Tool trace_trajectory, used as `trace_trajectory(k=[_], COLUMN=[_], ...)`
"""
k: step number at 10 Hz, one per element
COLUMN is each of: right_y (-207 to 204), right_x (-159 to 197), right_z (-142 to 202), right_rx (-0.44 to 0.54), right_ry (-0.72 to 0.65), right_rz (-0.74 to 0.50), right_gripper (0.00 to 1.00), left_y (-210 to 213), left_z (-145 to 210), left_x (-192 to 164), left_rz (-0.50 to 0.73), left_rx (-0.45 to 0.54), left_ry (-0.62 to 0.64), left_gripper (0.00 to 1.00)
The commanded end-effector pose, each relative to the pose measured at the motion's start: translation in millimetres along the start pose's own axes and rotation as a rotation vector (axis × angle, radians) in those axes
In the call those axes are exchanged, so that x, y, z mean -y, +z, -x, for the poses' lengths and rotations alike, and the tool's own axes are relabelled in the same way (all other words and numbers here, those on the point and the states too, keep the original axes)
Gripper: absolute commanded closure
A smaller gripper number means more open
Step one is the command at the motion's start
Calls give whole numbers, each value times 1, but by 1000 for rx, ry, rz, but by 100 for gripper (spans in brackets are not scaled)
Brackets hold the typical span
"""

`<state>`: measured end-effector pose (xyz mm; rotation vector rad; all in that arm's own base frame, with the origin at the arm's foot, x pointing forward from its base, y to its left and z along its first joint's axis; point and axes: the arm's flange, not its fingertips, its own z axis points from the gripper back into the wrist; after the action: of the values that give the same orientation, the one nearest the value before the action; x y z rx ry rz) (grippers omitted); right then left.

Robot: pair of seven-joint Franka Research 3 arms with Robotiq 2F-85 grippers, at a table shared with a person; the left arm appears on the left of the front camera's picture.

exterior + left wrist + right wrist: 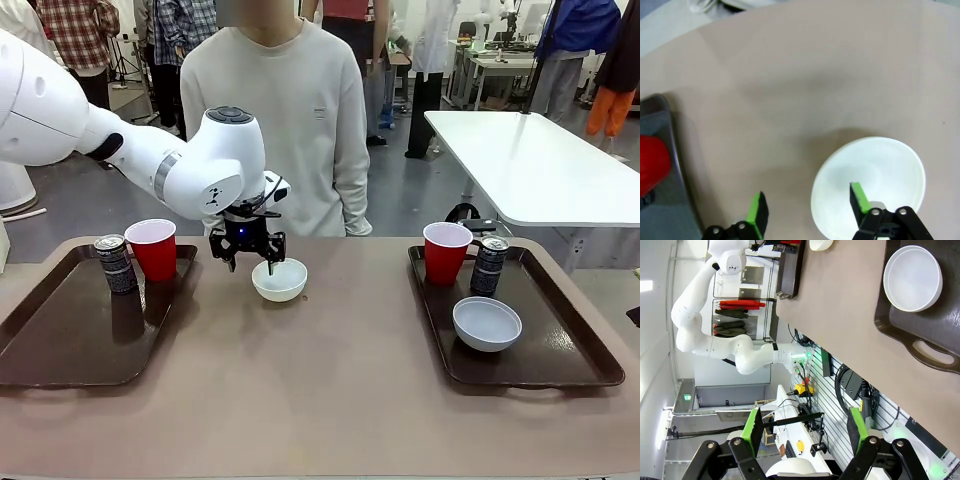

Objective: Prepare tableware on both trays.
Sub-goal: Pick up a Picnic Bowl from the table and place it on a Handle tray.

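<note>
A white bowl (279, 279) rests on the tan tabletop between the trays. My left gripper (248, 258) hangs open just above its left rim; in the left wrist view one green pad (859, 197) is over the inside of the bowl (875, 175) and the other pad (756, 215) is outside it. The left tray (70, 335) holds a red cup (153, 248) and a dark can (117, 264). The right tray (560, 345) holds a red cup (445, 253), a can (489, 265) and a second white bowl (487, 323). My right gripper (805, 432) is open and empty, off the table's edge.
A person in a pale sweatshirt (275, 120) stands at the far side, right behind the middle bowl. A white table (540, 165) stands at the back right. Bare tabletop (330, 380) lies between the trays.
</note>
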<state>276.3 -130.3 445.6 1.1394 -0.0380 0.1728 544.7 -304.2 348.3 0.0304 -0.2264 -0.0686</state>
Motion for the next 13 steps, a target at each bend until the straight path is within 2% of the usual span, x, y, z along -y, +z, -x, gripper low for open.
trace_trajectory(k=[1,2,4,5,6,9,11,12,13], right_y=[-1,-1,-1,-1,-1,-1,-1,-1,-1], right_x=[-2,-2,-2,-2,-2,-2,-2,-2,-2], right_z=[1,1,1,1,1,1,1,1,1], right_rx=[2,2,2,2,2,2,2,2,2], right_ry=[-15,-15,-15,-15,-15,-15,-15,-15,-15], right_rz=[-8,-8,-8,-8,-8,-8,-8,-8,-8], right_gripper=[12,12,12,12,12,12,12,12,12], left_y=[0,0,-2,-3,-4,-3,15,34,61], left_z=[-8,-8,-9,-9,-10,-8,8,20,33], left_x=[9,9,10,10,10,11,5,0,-11], left_rz=[-1,4,6,1,-3,-8,2,3,10], left_rx=[-9,-12,-19,-26,-32,-49,-53,-95,-90], left_ry=[48,43,40,43,45,32,-48,-85,-114], left_gripper=[95,100,100,91,99,100,100,100,100])
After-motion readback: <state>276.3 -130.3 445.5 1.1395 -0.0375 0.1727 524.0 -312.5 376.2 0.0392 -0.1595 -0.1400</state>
